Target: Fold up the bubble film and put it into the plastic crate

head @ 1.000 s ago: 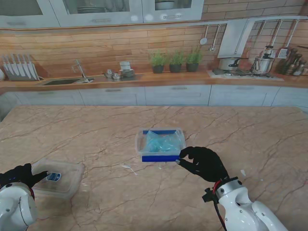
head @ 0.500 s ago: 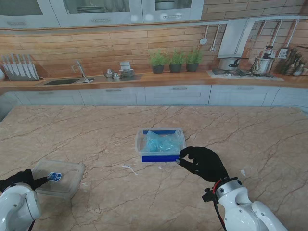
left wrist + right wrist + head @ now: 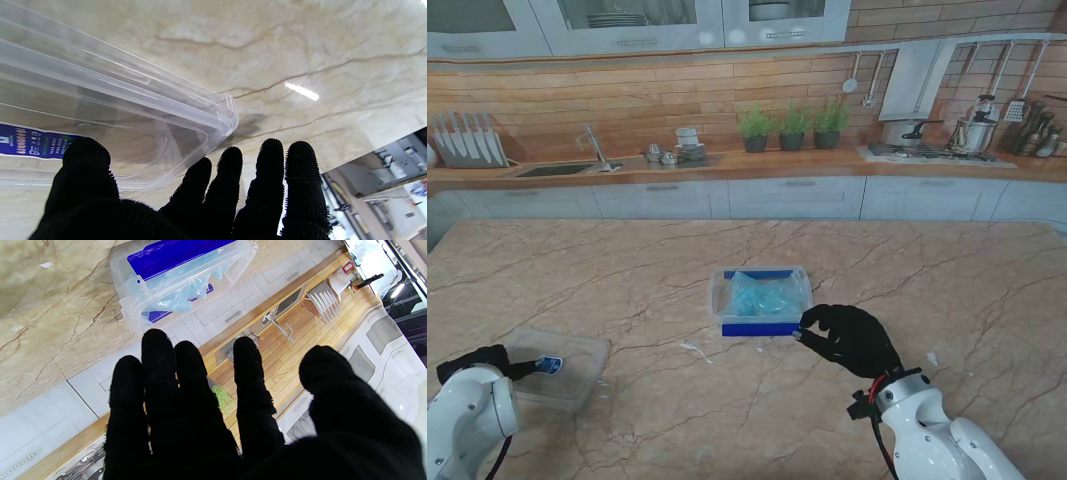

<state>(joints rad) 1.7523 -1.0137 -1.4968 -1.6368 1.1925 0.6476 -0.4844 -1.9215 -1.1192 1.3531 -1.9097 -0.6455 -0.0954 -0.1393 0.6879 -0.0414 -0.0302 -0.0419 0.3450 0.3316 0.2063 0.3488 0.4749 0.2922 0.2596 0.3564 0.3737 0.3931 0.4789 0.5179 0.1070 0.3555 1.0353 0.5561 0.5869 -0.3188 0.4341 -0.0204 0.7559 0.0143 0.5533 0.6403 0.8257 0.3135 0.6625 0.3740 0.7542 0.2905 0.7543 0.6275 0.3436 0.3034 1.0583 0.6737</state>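
The clear plastic crate (image 3: 718, 297) with blue bands stands mid-table, and the pale blue bubble film (image 3: 762, 295) lies bunched inside it. My right hand (image 3: 852, 340) sits at the crate's near right corner, fingertips at its rim, fingers apart and holding nothing. The right wrist view shows the crate (image 3: 130, 318) and film (image 3: 186, 296) just beyond the right hand (image 3: 200, 423). At the near left, my left hand (image 3: 477, 362) is open at the clear lid's edge. In the left wrist view the left hand (image 3: 200, 206) has its thumb over the lid (image 3: 133, 110) near its blue label.
A small white scrap (image 3: 692, 347) lies on the marble to the left of the crate, and another (image 3: 932, 358) lies right of my right hand. The table's far edge meets a printed kitchen backdrop.
The left hand has moved lower and the lid has shifted a little to the right, its left side now tilted up. The right hand and crate have stayed put.
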